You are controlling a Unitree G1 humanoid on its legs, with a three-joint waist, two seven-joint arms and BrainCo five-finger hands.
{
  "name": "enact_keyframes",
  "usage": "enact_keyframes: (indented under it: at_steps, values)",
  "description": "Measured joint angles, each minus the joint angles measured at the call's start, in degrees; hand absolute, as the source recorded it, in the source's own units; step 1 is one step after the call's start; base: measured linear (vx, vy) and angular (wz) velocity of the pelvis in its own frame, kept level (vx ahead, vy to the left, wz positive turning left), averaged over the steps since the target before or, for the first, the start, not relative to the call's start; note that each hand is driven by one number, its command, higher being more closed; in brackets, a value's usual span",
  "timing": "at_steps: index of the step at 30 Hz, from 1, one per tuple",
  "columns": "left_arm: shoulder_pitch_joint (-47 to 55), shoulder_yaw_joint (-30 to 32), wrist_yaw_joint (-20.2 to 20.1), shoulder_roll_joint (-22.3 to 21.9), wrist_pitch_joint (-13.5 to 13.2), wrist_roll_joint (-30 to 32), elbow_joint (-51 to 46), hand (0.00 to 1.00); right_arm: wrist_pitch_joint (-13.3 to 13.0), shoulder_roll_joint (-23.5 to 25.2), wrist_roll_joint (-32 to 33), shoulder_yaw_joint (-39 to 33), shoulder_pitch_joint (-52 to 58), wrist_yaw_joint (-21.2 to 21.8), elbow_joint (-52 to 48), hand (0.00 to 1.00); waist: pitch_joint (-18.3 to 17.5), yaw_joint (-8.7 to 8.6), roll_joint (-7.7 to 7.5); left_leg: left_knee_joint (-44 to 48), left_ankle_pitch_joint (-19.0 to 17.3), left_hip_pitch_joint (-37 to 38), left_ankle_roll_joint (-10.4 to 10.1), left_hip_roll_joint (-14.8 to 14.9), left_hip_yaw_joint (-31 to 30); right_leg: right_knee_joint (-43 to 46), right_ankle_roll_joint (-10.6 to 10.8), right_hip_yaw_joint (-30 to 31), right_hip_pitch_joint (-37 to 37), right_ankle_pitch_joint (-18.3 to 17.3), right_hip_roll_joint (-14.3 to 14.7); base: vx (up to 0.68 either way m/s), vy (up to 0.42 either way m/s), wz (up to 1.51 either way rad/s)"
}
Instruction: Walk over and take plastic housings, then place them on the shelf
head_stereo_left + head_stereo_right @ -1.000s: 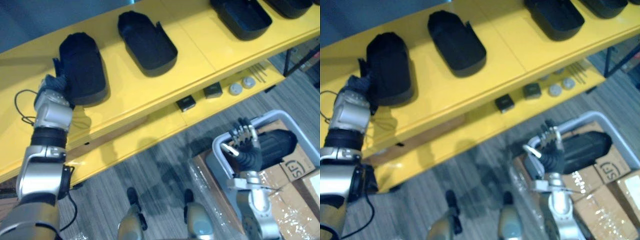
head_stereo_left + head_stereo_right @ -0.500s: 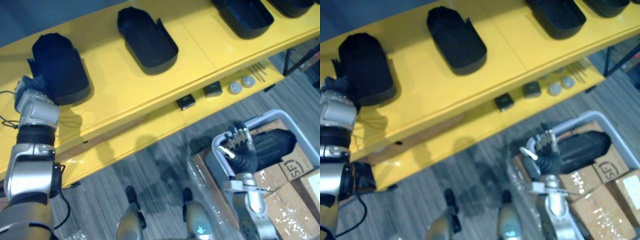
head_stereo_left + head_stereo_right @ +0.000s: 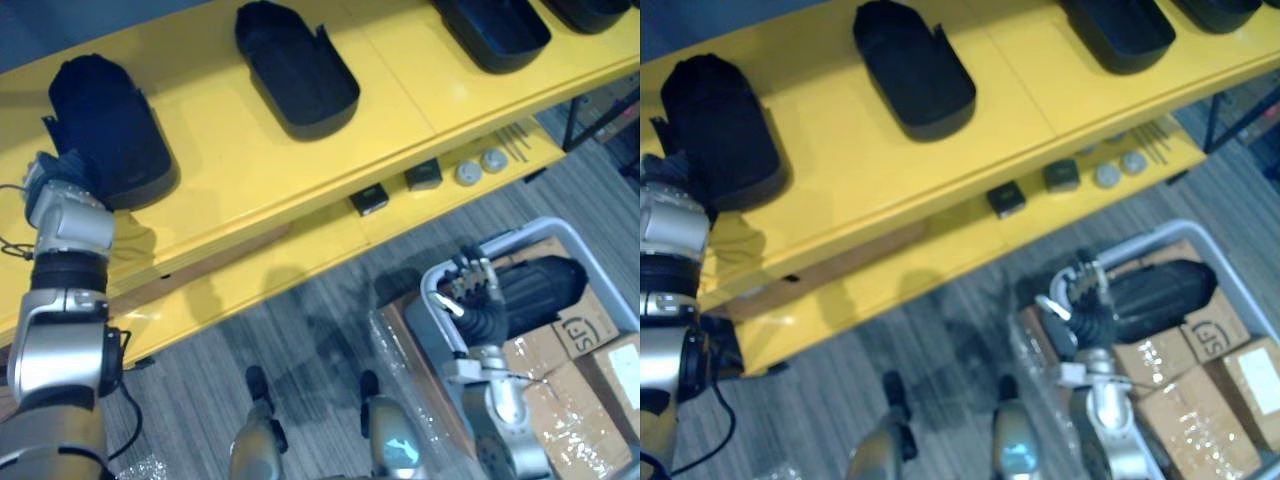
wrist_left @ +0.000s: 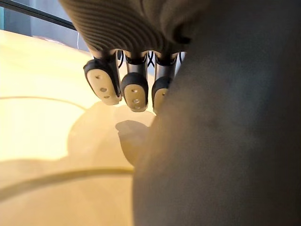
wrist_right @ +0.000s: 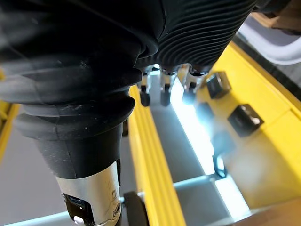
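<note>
A long yellow shelf (image 3: 250, 170) spans the scene. Its top level carries black plastic housings: the leftmost housing (image 3: 105, 125) lies open side up, an open housing (image 3: 295, 65) sits well apart from it, and a further housing (image 3: 495, 30) lies to the right. Low at the right, a grey bin (image 3: 530, 232) holds a binned housing (image 3: 545, 285) beside cardboard boxes (image 3: 580, 330). The left hand (image 3: 62, 178) sits against the near end of the leftmost housing, though whether it grips cannot be told. The right hand (image 3: 478, 300) hovers by the bin's rim, loosely relaxed and empty, and small black blocks (image 3: 372, 198) and grey discs (image 3: 468, 173) lie on the lower level.
</note>
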Motion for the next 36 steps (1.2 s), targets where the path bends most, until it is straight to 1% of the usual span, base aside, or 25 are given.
enact_keyframes:
  at_steps: [3, 6, 10, 12, 15, 18, 19, 20, 22, 23, 24, 25, 26, 27, 28, 29, 30, 31, 33, 34, 35, 36]
  values:
    - [0.02, 0.0, -0.32, 0.0, -0.21, -0.02, 0.56, 0.0, -0.01, -0.05, 0.02, -0.01, -0.04, 0.14, 0.0, 0.0, 0.0, -0.02, 0.0, 0.0, 0.0, 0.01, -0.01, 0.0, 0.01, -0.01, 0.0, 0.01, 0.01, 0.0, 0.0, 0.0, 0.0, 0.0]
    - [0.1, 0.0, -0.98, 0.0, -1.54, -0.06, 1.07, 0.0, -0.01, -0.11, 0.04, -0.01, -0.06, 0.22, 0.0, 0.0, 0.0, -0.01, 0.01, 0.0, 0.02, 0.03, -0.02, 0.0, 0.0, 0.0, 0.0, 0.0, 0.03, 0.0, -0.02, 0.0, 0.0, 0.0]
    - [0.11, 0.01, -1.35, 0.08, -2.48, -0.1, 1.07, 0.0, -0.01, -0.2, 0.52, 0.0, -0.18, 0.3, 0.0, 0.0, -0.01, 0.01, 0.02, 0.0, 0.02, 0.12, -0.02, -0.03, 0.0, 0.0, 0.02, -0.01, 0.12, 0.02, -0.08, 0.0, 0.0, 0.0]
    - [0.13, 0.01, -1.81, 0.19, -3.37, -0.18, 1.07, 0.0, -0.01, -0.24, 1.08, 0.01, -0.24, 0.32, 0.0, 0.0, -0.04, 0.01, 0.07, 0.0, 0.03, 0.17, -0.02, -0.08, 0.01, 0.01, 0.05, -0.02, 0.16, 0.04, -0.15, 0.0, 0.0, 0.0]
    - [0.2, 0.02, -2.36, 0.28, -3.81, -0.59, 1.06, 0.0, -0.01, -0.28, 1.08, 0.02, -0.46, 0.33, 0.0, 0.0, -0.12, 0.02, 0.22, 0.0, 0.08, 0.31, -0.01, -0.15, -0.01, 0.0, 0.09, -0.07, 0.31, 0.06, -0.25, 0.0, 0.0, 0.0]
    - [0.41, 0.04, -2.07, 0.41, -4.03, -2.52, 1.06, 0.0, -0.01, -0.47, 1.09, 0.06, -0.65, 0.33, 0.02, 0.0, -0.22, 0.01, 0.41, 0.0, 0.09, 0.93, -0.01, -0.22, -0.11, -0.25, 0.12, -0.35, 1.19, 0.08, -0.38, 0.0, -0.001, 0.02]
    - [0.7, 0.06, -1.34, 0.58, -4.47, -4.32, 1.04, 0.0, -0.06, -0.51, 1.08, 0.06, -0.52, 0.37, 0.01, 0.0, -0.4, -0.1, 0.64, 0.0, 0.07, 1.56, -0.01, -0.27, -0.17, -0.69, 0.13, -0.88, 2.25, 0.08, -0.46, 0.01, -0.004, 0.08]
    - [0.72, 0.06, -1.11, 0.84, -4.85, -4.79, 1.01, 0.0, -0.09, -0.58, 1.08, 0.08, -0.5, 0.38, 0.01, 0.0, -0.61, -0.1, 0.79, -0.01, 0.06, 1.54, -0.02, -0.27, -0.22, -0.74, 0.13, -1.1, 2.29, 0.08, -0.49, 0.01, -0.008, 0.07]
    - [0.71, 0.41, 0.57, 3.11, -6.53, -6.91, 0.55, 0.0, -0.41, -0.69, 1.12, 0.01, -0.57, 0.98, 0.01, 0.0, -0.96, -0.13, 1.41, -0.02, 0.05, 1.36, -0.01, -0.26, -0.26, -1.03, 0.35, -1.24, 2.33, 0.26, -0.49, 0.0, -0.004, 0.02]
    - [0.71, 0.44, 0.74, 3.82, -6.8, -7.0, 0.32, 0.0, -0.61, -0.73, 1.12, 0.04, -0.58, 1.35, 0.01, 0.0, -1.08, -0.13, 1.62, -0.02, 0.05, 1.41, -0.01, -0.29, -0.27, -1.17, 0.4, -1.28, 2.5, 0.3, -0.52, 0.01, -0.002, 0.06]
    - [0.71, 0.5, 1.7, 4.77, -7.62, -7.47, -0.06, 0.0, -0.86, -0.74, 1.12, 0.03, -0.6, 1.58, 0.01, 0.0, -1.27, -0.16, 1.95, -0.03, 0.01, 1.65, 0.03, -0.37, -0.46, -1.56, 0.49, -1.5, 3.12, 0.39, -0.59, 0.02, 0.005, 0.11]
    - [0.73, 0.53, 2.93, 6.33, -8.99, -8.84, -1.35, 0.0, -1.28, -0.75, 1.1, 0.03, -0.46, 1.89, 0.01, 0.0, -1.71, -0.07, 2.31, -0.03, -0.13, 2.4, 0.19, -0.58, -0.83, -2.23, 0.59, -1.74, 4.41, 0.45, -0.76, 0.03, 0.006, 0.13]
    - [0.73, 0.63, 3.23, 6.94, -9.42, -9.01, -2.05, 0.0, -1.5, -0.75, 1.08, 0.0, -0.43, 2.27, 0.01, 0.0, -2.26, -0.04, 2.49, -0.05, -0.17, 2.41, 0.22, -0.61, -1.04, -2.57, 0.66, -1.95, 4.74, 0.49, -0.77, 0.04, 0.002, 0.19]
    - [1.0, 0.77, 4.3, 8.18, -10.93, -9.16, -3.73, 0.0, -2.22, -0.74, 0.98, -0.02, -0.46, 2.78, -0.03, 0.0, -3.47, -0.04, 2.81, -0.24, -0.25, 2.31, 0.32, -0.63, -1.6, -3.4, 0.72, -2.88, 5.46, 0.66, -0.81, 0.04, -0.007, 0.19]
    - [3.0, 2.19, 4.74, 9.37, -12.48, -9.19, -6.63, 0.0, -2.31, -0.73, 0.93, -0.05, -0.68, 3.22, -0.14, 0.0, -5.09, -0.01, 3.06, -0.22, -0.29, 2.36, 0.39, -0.71, -1.72, -4.1, 0.73, -3.26, 6.1, 0.84, -0.78, 0.04, -0.01, 0.18]
    - [4.77, 3.29, 4.97, 9.8, -13.24, -9.22, -8.51, 0.0, -2.37, -0.73, 0.9, -0.12, -0.69, 3.55, -0.22, 0.0, -6.16, 0.03, 3.22, -0.12, -0.27, 2.37, 0.4, -0.8, -1.71, -4.45, 0.76, -3.37, 6.32, 0.88, -0.81, 0.06, -0.009, 0.15]
    - [8.64, 4.68, 5.08, 10.55, -14.84, -9.35, -11.91, 0.0, -2.67, -0.68, 0.73, -0.27, -0.68, 3.76, -0.32, 0.0, -8.0, 0.13, 3.58, -0.05, -0.25, 2.62, 0.41, -0.95, -1.78, -5.19, 0.77, -3.98, 7.29, 0.88, -0.92, 0.09, -0.01, 0.16]
    - [10.4, 4.88, 5.11, 10.88, -15.4, -9.98, -13.47, 0.0, -2.74, -0.58, 0.5, -0.51, -0.69, 3.76, -0.47, 0.0, -8.39, 0.19, 3.77, -0.06, -0.25, 3.19, 0.41, -0.99, -1.93, -5.62, 0.77, -4.45, 8.33, 0.88, -0.93, 0.09, -0.014, 0.26]
    - [17.78, 6.31, 7.02, 10.76, -17.82, -14.05, -18.83, 0.0, -3.53, -0.53, -0.81, -1.41, -1.21, 3.6, -0.96, 0.0, -10.85, 1.27, 4.74, -0.07, -0.27, 4.23, 0.41, -0.94, -3.07, -7.09, 0.74, -6.35, 11.15, 0.86, -0.74, 0.03, -0.029, 0.32]
    - [19.59, 7.24, 8.02, 10.42, -18.61, -15.4, -20.16, 0.0, -3.83, -0.52, -1.33, -1.79, -1.51, 3.47, -0.98, 0.0, -11.4, 1.58, 5.07, -0.07, -0.26, 4.22, 0.41, -0.88, -3.17, -7.3, 0.74, -6.9, 11.59, 0.87, -0.65, -0.02, -0.028, 0.38]
    - [23.23, 9.04, 10.57, 9.82, -20.95, -18.1, -23.21, 0.0, -4.01, -0.53, -1.77, -2.56, -2.25, 2.52, -1.0, 0.0, -12.24, 2.07, 5.63, -0.29, -0.3, 4.16, 0.42, -0.81, -3.58, -7.59, 0.68, -7.92, 12.29, 0.87, -0.55, -0.05, -0.009, 0.29]
    - [26.87, 12.2, 13.79, 7.9, -24.2, -20.46, -27.6, 0.0, -4.06, -0.53, -1.88, -3.37, -2.63, 1.52, -1.05, 0.0, -13.12, 3.19, 5.96, -0.33, -0.49, 4.19, 0.63, -0.81, -3.74, -7.93, 0.59, -8.28, 12.59, 0.94, -0.53, -0.05, -0.001, 0.26]
